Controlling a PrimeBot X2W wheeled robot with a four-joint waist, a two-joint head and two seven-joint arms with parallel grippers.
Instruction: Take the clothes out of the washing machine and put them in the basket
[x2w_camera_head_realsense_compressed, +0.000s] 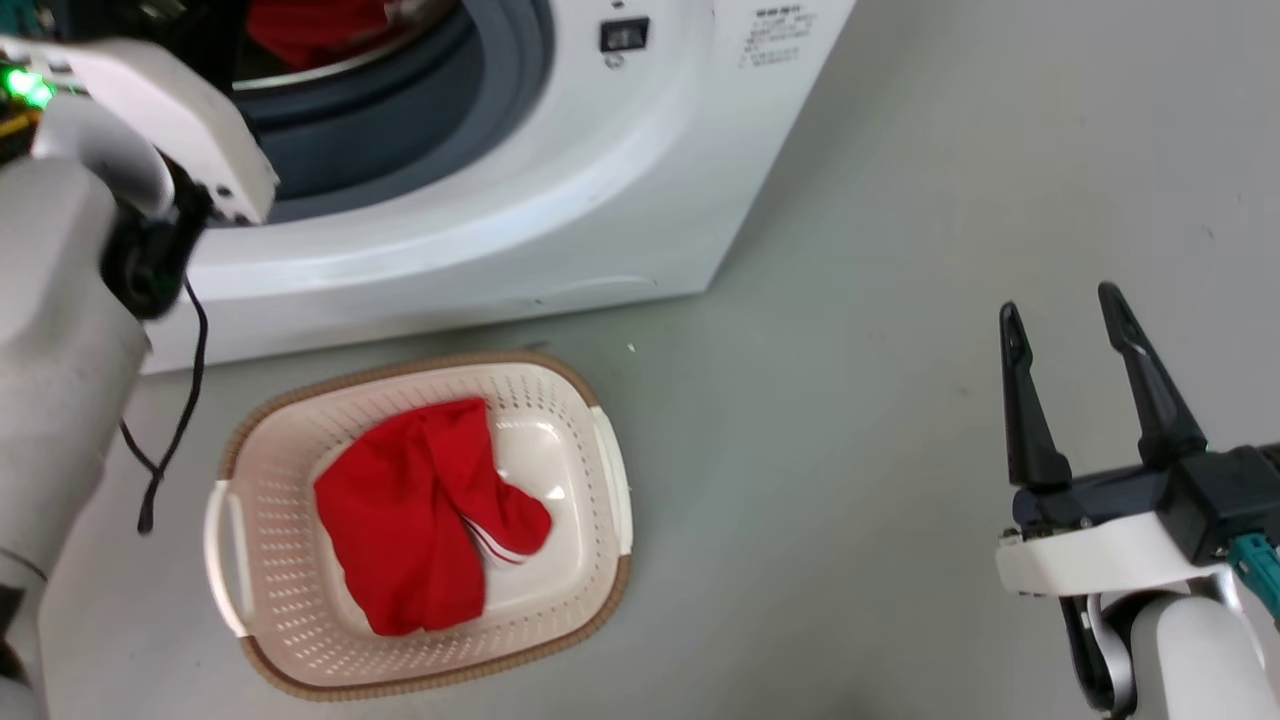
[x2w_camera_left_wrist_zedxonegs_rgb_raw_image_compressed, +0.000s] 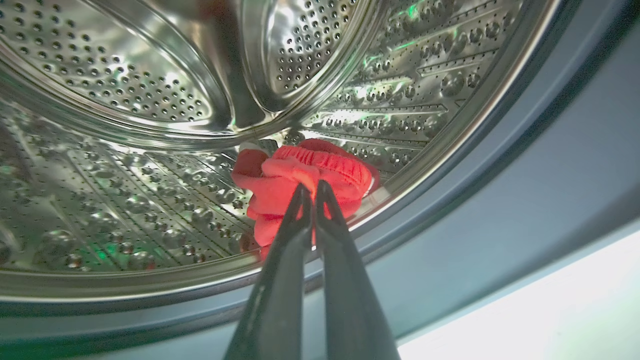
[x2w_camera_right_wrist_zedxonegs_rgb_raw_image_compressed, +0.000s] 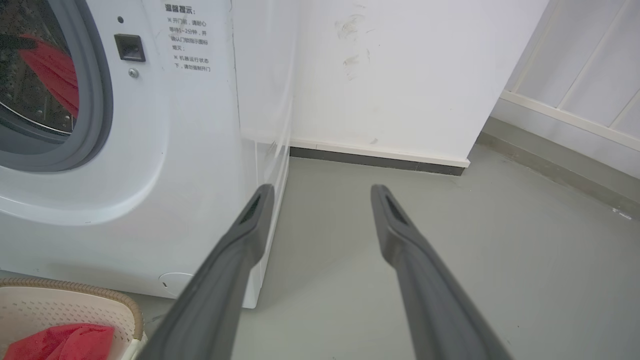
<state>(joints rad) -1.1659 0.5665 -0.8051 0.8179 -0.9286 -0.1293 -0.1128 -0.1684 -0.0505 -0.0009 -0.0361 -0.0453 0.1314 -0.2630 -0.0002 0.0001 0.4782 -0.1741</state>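
While one red garment (x2w_camera_head_realsense_compressed: 420, 510) already lies in the basket (x2w_camera_head_realsense_compressed: 290, 440), we have our left pincer (x2w_camera_left_wrist_zedxonegs_rgb_raw_image_compressed: 311, 186) clenched on the second garment (x2w_camera_left_wrist_zedxonegs_rgb_raw_image_compressed: 325, 165) in the drum (x2w_camera_left_wrist_zedxonegs_rgb_raw_image_compressed: 150, 200) of the washing machine (x2w_camera_head_realsense_compressed: 600, 180); our right pincer (x2w_camera_head_realsense_compressed: 1058, 298) hangs spread apart above the floor (x2w_camera_head_realsense_compressed: 900, 420).

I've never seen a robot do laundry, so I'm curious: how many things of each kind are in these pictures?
Washing machine: 1
Basket: 1
Red garments: 2
Grippers, left gripper and right gripper: 2
Total: 6
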